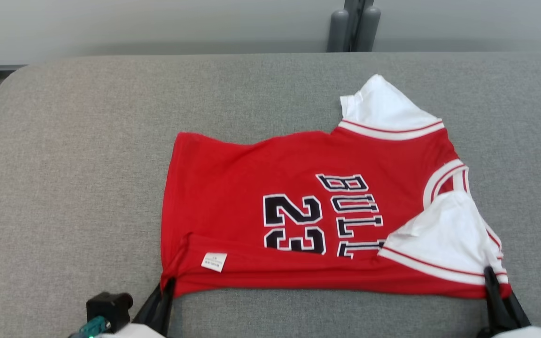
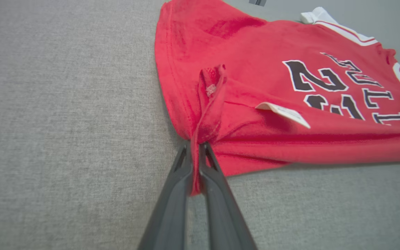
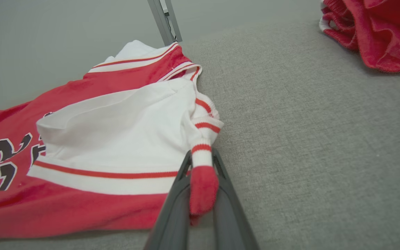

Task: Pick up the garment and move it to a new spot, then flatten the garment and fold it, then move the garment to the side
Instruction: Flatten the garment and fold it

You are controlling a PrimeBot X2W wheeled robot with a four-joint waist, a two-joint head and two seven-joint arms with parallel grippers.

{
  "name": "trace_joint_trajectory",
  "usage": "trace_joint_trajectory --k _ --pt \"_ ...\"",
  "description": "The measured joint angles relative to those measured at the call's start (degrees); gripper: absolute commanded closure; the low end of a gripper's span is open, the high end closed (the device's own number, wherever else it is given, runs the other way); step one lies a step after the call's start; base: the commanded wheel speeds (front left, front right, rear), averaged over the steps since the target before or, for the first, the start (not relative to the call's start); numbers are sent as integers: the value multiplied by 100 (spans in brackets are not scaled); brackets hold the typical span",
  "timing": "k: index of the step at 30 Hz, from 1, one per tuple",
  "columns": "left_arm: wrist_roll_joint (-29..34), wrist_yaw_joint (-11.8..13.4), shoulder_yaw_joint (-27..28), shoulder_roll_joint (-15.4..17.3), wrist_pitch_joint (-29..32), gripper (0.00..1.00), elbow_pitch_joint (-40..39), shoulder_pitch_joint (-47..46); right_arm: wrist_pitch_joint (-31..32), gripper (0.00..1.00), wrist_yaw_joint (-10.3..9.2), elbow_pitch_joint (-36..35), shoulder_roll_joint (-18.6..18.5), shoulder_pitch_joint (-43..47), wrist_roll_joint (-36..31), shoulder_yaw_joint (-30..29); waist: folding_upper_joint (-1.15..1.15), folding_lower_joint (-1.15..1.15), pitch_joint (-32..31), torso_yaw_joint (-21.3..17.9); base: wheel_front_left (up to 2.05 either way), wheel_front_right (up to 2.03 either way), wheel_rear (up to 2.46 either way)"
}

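**Jersey gripped at both near corners on grey bench**

The left gripper (image 1: pixel 167 283) has its jaws clenched on a pinch of red hem at the near-left corner of the garment (image 1: pixel 251 188) — a red number 23 jersey lying on the grey padded bench (image 1: pixel 64 164). Its long axis runs across the bench, hem to the robot's left, collar and white sleeves to the right. The tops of the lettering point right. A strip along the near edge is folded over, showing a white label (image 1: pixel 214 261). At the near-right corner the right gripper (image 1: pixel 490 274) grasps the striped trim — jaws closed on cloth. Farther right lies a bunched second red cloth (image 3: pixel 377 34).
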Motion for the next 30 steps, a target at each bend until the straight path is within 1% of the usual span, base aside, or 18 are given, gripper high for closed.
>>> trace_joint_trajectory --k 6,9,10,11,12,13,15,19,25,30 --pt "-144 165 -15 30 350 100 -475 572 208 100 0 -445 132 705 18 -164 0 0 -179 36 0 0 0" --pt "-208 197 -59 56 531 100 -644 792 322 100 0 -565 159 915 46 -197 0 0 -245 42 0 0 0" --pt "-235 197 -87 70 594 100 -678 850 347 92 0 -586 166 949 46 -199 0 0 -262 38 0 0 0" --pt "-271 193 -99 69 650 74 -705 890 358 65 0 -612 172 980 60 -199 0 0 -276 34 0 0 0" --pt "-339 187 -110 58 713 27 -738 922 415 8 0 -614 175 998 100 -191 0 0 -293 29 0 0 0" --pt "-374 188 -118 48 736 0 -771 944 453 0 0 -613 177 1007 100 -183 0 0 -308 21 0 0 0" --pt "-366 199 -116 69 764 0 -842 949 439 0 -1 -664 180 1006 76 -182 0 0 -343 5 0 0 0" --pt "-183 400 -10 80 495 0 -984 894 319 0 -1 -971 185 818 -108 -191 0 0 -399 -52 0 0 0" --pt "243 660 98 80 -175 0 -1040 566 314 0 -1 -1569 186 452 -713 -242 0 0 -526 -116 0 0 0" --pt "364 686 114 64 -459 0 -956 317 476 0 -1 -1957 185 303 -882 -192 0 0 -601 -122 0 0 0"
